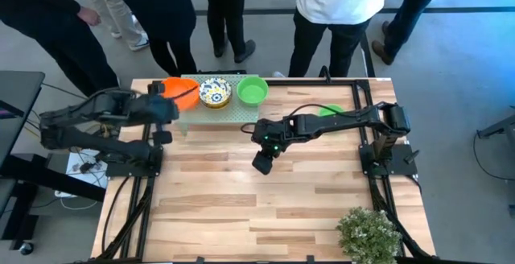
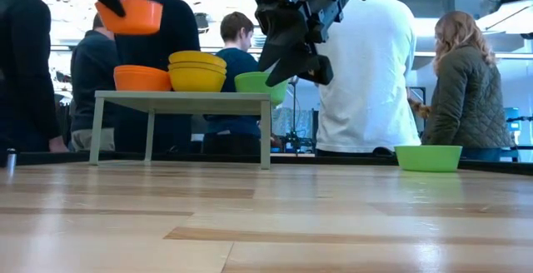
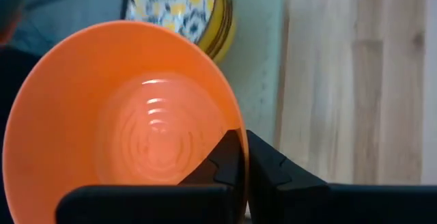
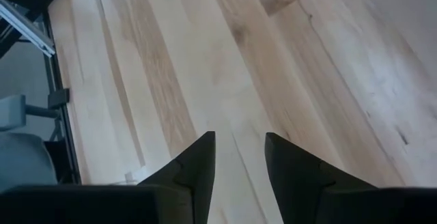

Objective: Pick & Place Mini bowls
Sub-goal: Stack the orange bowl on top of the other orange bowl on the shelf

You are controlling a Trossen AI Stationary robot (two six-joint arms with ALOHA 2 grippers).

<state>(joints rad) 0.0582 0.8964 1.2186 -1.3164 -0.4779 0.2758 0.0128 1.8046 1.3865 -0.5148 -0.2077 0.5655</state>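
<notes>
The orange bowl [image 2: 130, 17] hangs in the air just above the small shelf [image 2: 183, 98], left gripper [image 3: 240, 157] pinched on its rim, prob. so it comes down onto the orange stack [image 2: 141, 77] there. Beside that stack on the shelf sit the patterned bowls [image 1: 215, 92] & a green bowl [image 1: 252, 90]; another green bowl [image 2: 428, 157] lies on the table, well to the shelf's side. Right gripper [image 4: 239, 157] hovers in front of the shelf over bare wood, fingers apart, holding nothing, I think waiting its turn.

I see a shelf [image 1: 233, 113] at desk [image 1: 265, 208] rear w/ 3 bowl spots in a row. One bowl [image 3: 116, 121] held above shelf's left end, another bowl [image 2: 429, 157] on desk right of shelf. Plant [image 1: 368, 233] at front-right corner.
</notes>
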